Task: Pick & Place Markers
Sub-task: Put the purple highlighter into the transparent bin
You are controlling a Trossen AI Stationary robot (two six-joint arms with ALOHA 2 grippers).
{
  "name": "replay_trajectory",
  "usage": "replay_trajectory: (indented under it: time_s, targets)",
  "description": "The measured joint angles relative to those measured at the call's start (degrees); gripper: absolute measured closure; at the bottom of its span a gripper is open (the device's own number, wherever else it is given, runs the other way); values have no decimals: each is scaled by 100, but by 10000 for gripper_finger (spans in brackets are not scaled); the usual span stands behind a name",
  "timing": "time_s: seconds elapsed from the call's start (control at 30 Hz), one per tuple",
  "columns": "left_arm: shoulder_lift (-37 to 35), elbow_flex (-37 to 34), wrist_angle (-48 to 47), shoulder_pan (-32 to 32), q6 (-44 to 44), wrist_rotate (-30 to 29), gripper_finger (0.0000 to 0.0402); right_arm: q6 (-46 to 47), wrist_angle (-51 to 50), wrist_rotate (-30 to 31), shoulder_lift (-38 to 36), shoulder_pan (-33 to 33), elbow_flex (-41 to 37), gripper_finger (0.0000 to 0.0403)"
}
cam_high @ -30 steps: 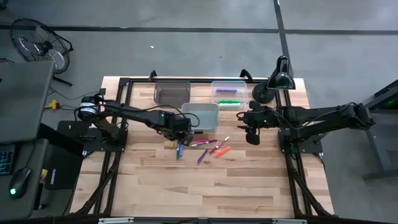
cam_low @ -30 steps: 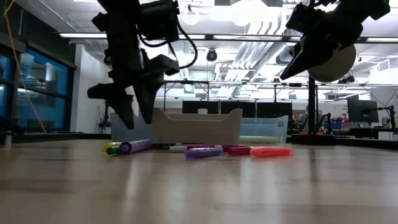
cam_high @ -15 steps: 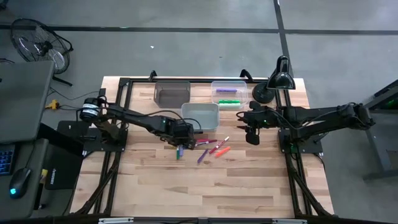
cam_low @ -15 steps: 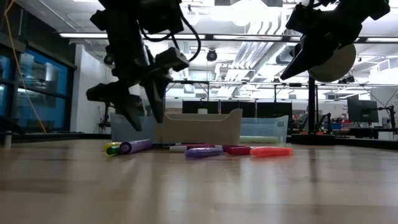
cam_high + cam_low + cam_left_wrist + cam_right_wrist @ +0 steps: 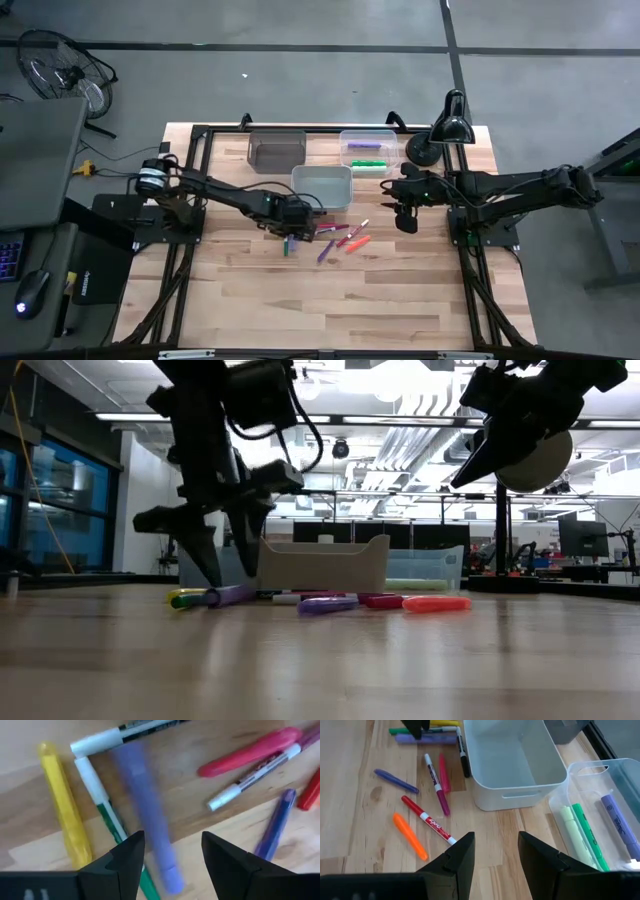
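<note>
Several markers [image 5: 325, 238] lie loose on the wooden table in front of the white bin [image 5: 322, 186]. My left gripper [image 5: 172, 840] is open and points steeply down over the left end of the group. Its fingers stand on either side of a purple marker [image 5: 150, 820], close above the table [image 5: 228, 575], without a visible touch. Beside that marker lie a yellow one [image 5: 65, 810] and a green-and-white one [image 5: 107, 810]. My right gripper [image 5: 495, 840] hangs open above the table's right part [image 5: 405, 215], holding nothing.
A grey bin [image 5: 277, 150] and a clear bin [image 5: 368, 150] holding green and purple markers stand at the far edge. A black desk lamp [image 5: 440, 130] stands at the far right. Red [image 5: 425, 819], orange [image 5: 410, 836] and pink markers lie right of the left gripper.
My left gripper has sunk toward the table and shifted a little toward the near edge, rolling its wrist, so its open fingers now stand on either side of the purple marker. That marker and the green one beside it have shifted a little; the other markers have stayed where they were.
</note>
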Motion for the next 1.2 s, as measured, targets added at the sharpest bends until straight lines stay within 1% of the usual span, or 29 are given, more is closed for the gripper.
replay_trajectory:
  time_s: [0.1,0.17,0.3,0.5,0.83,1.2]
  targets:
    - [127,-22,-54,2,-1,-38,206,2,-34,-6,0,0,0,263]
    - [293,14,163,2,-1,-73,206,9,-22,-10,2,18,0,263]
    - [284,0,141,6,12,50,206,17,-40,-14,10,84,0,263]
    - [285,0,77,2,229,54,211,4,-51,-4,41,138,0,263]
    - [288,-4,-83,-31,481,154,277,2,-90,3,44,138,0,263]
    - [293,-4,-195,-74,607,220,318,2,-133,-10,44,138,0,263]
